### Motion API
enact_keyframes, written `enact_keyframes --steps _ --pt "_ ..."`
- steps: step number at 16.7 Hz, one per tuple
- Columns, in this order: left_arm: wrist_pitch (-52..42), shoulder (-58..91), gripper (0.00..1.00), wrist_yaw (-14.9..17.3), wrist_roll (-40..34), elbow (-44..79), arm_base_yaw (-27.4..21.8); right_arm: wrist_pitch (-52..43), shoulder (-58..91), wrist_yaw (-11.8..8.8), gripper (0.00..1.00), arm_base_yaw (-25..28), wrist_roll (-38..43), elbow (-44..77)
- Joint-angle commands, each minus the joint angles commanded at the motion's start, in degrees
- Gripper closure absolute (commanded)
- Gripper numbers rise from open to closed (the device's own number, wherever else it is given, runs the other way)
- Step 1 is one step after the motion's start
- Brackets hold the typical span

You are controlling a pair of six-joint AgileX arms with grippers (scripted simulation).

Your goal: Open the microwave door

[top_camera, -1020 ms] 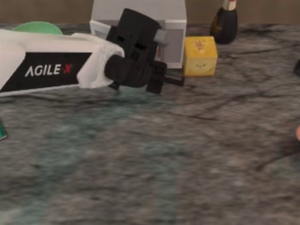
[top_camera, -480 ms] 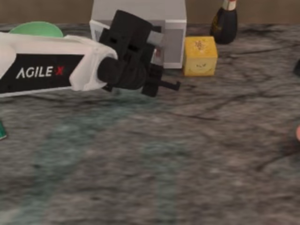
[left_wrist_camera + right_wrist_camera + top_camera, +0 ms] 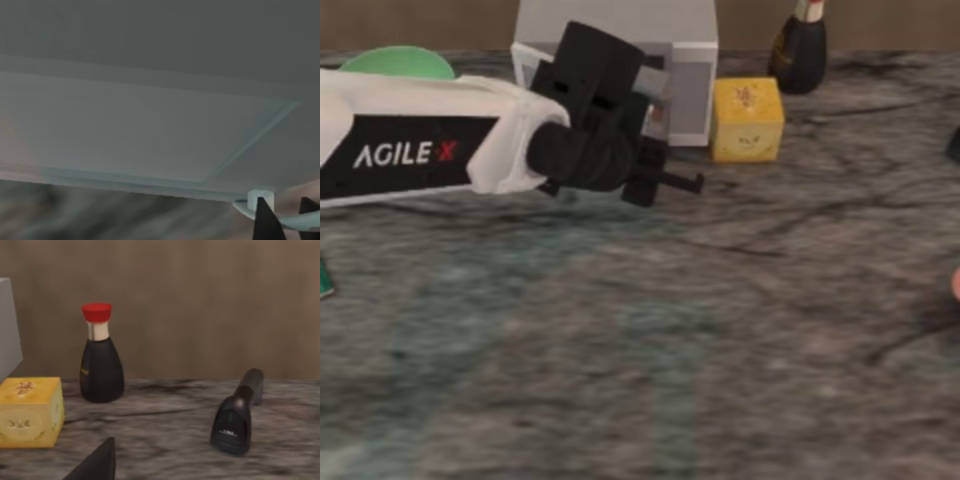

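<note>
Gripping looks marginal: the left tool [image 3: 670, 180] is parked at the front of the microwave [image 3: 620, 40], at the far left-centre of the worktop [image 3: 720, 350]. In the left wrist view two dark fingertips [image 3: 265, 222] sit either side of a pale curved handle [image 3: 260, 197] at the door's edge; whether they are clamped on it cannot be told.

The door [image 3: 140, 130] is seen slightly ajar in the top view, swung a little off the body. Not fully open.

Risks, as judged:
- Handle is small, rounded and smooth; a slip is likely if the pull is not kept on the hinge arc.
- Microwave is a light box on a smooth worktop; a straight tug could drag it rather than swing the door.
- Yellow cube [image 3: 747, 118] is just beside the microwave; contact is possible if the box shifts.
- Bottle [image 3: 798, 45] is near behind the cube and tall, so easily tipped.

Materials: door is a flat pale-grey frame with a translucent grey pane. Worktop is mottled grey stone, matte. Cube is hard-edged with a printed face. Bottle is glossy dark with a red cap.

Right tool [image 3: 95, 465]: only a dark tip is seen, idle at the right; opening cannot be told. A black scanner [image 3: 237, 415] lies near it.
</note>
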Motion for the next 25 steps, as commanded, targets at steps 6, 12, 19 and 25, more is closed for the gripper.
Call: enact_keyframes --steps 6,12,19,25 --pt "0.0 0.0 1.0 0.0 0.0 0.0 0.0 0.0 0.0 0.0 0.0 0.0 0.0 0.0" --pt "0.0 0.0 1.0 0.0 0.0 0.0 0.0 0.0 0.0 0.0 0.0 0.0 0.0 0.0" --pt "0.8 -1.5 1.0 2.3 2.5 -1.8 0.8 0.0 0.0 0.0 0.0 0.0 0.0 0.0" --pt "0.8 -1.7 1.0 2.8 3.3 -2.4 1.1 0.0 0.0 0.0 0.0 0.0 0.0 0.0"
